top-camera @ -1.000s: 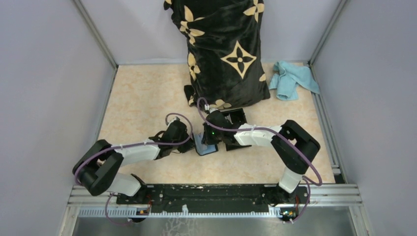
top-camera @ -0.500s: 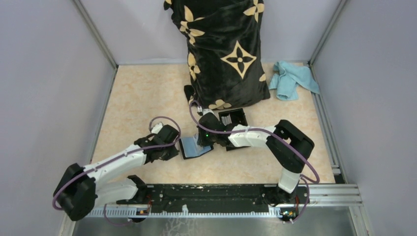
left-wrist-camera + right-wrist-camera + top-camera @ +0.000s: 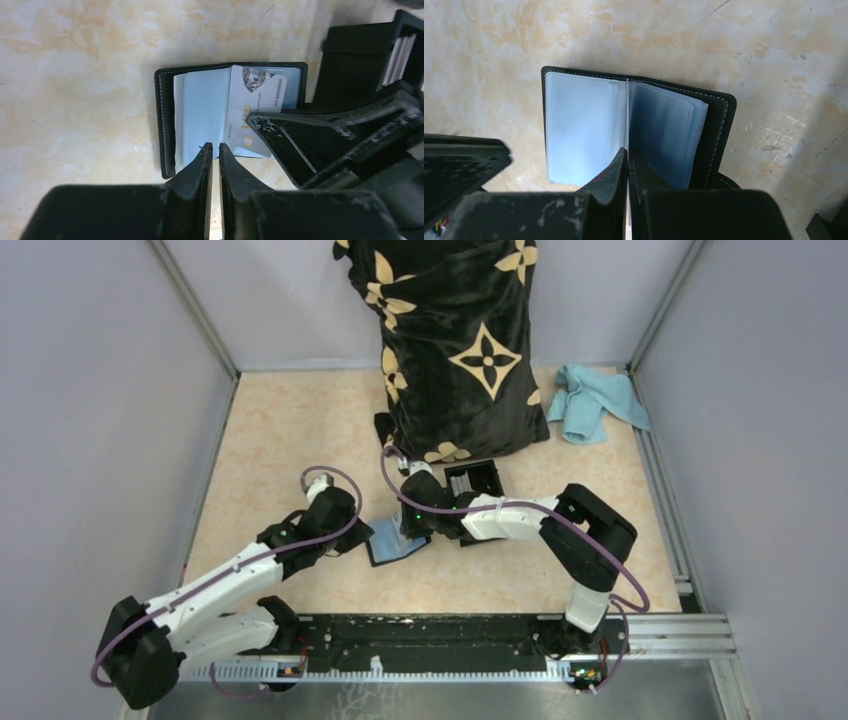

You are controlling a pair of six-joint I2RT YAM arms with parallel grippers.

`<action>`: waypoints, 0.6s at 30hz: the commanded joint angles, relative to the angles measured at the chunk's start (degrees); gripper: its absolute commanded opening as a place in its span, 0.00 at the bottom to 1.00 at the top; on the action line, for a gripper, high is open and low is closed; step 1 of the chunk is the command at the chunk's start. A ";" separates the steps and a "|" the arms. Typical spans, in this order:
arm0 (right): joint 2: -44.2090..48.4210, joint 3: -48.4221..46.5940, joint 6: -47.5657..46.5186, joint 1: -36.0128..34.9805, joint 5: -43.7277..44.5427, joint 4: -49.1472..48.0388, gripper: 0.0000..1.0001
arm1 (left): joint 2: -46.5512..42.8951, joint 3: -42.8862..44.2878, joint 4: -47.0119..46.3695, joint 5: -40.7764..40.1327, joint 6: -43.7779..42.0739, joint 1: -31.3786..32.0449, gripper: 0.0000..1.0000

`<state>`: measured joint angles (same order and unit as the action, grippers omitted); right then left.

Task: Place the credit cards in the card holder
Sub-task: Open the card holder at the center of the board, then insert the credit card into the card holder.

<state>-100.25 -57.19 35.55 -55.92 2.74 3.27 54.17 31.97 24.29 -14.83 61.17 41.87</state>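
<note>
The black card holder (image 3: 386,552) lies open on the table, its clear sleeves facing up; it also shows in the left wrist view (image 3: 200,115) and the right wrist view (image 3: 584,125). My right gripper (image 3: 405,536) (image 3: 628,150) is shut on a light blue credit card (image 3: 257,97) and holds it on edge (image 3: 627,112) over the holder's middle fold. My left gripper (image 3: 358,538) (image 3: 214,146) is shut and empty, its tips just at the holder's near edge. No orange-gold cards are in view.
A rigid black box with slots (image 3: 472,480) (image 3: 400,50) stands just behind the right gripper. A black bag with gold flowers (image 3: 455,340) stands at the back, and a blue cloth (image 3: 595,400) lies at the back right.
The card holder and both grippers have shifted a little to the left. The left arm has swung out leftward. The right gripper still holds the card.
</note>
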 commanded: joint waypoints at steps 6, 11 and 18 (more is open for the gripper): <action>-0.26 -2.66 -1.18 -0.42 0.49 1.21 0.00 | 8.51 -1.56 -7.06 3.45 -1.17 1.36 0.12; 0.05 -3.05 -0.65 -0.33 -0.90 0.89 0.00 | 8.64 -3.09 -7.33 2.97 -0.72 1.46 0.11; 1.07 -1.89 0.58 -0.21 -2.09 -0.31 0.00 | 10.89 -4.69 -8.42 3.12 -0.22 1.46 0.10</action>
<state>-100.25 -57.93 35.66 -55.92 1.61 4.08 63.86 28.18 17.82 -12.01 60.62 43.00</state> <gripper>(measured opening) 0.008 0.102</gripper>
